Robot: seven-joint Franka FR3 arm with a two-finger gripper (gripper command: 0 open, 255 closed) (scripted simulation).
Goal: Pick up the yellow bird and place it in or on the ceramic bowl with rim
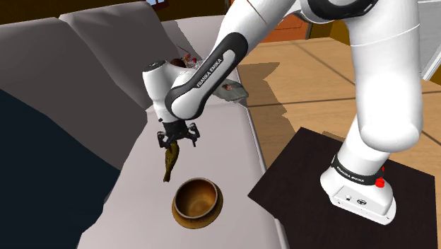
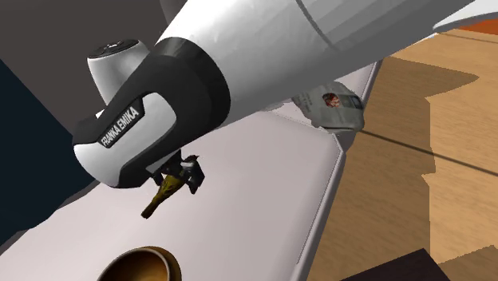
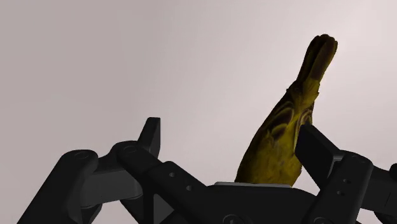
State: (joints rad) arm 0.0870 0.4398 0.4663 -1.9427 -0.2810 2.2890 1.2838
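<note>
The grey sofa seat (image 1: 141, 219) lies under everything here. On it stands the brown rimmed bowl (image 1: 205, 194), toward the shoulder view's lower edge.

The yellow bird (image 1: 169, 161) lies on the seat, just up and to the shoulder view's left of the bowl and not yet over it. It is a slim, tapering figure, and I judge it light and rigid. Its smooth, rounded body could well pivot or slip between flat pads. The thicker head-and-chest end is the sensible place to take it, not the narrow tail.

My gripper (image 3: 232, 137) stands partway apart, and the bird lies between the open fingers, not yet held. In the wrist view one finger (image 3: 315, 147) lies against the bird's flank, while the other finger's tip stands off from the part that shows. I judge that there is no clasp yet.

The long axis lies flat along the seat, tail toward the shoulder view's lower edge. In the second exterior view the tail (image 2: 152, 209) points a little toward that view's left.
</note>
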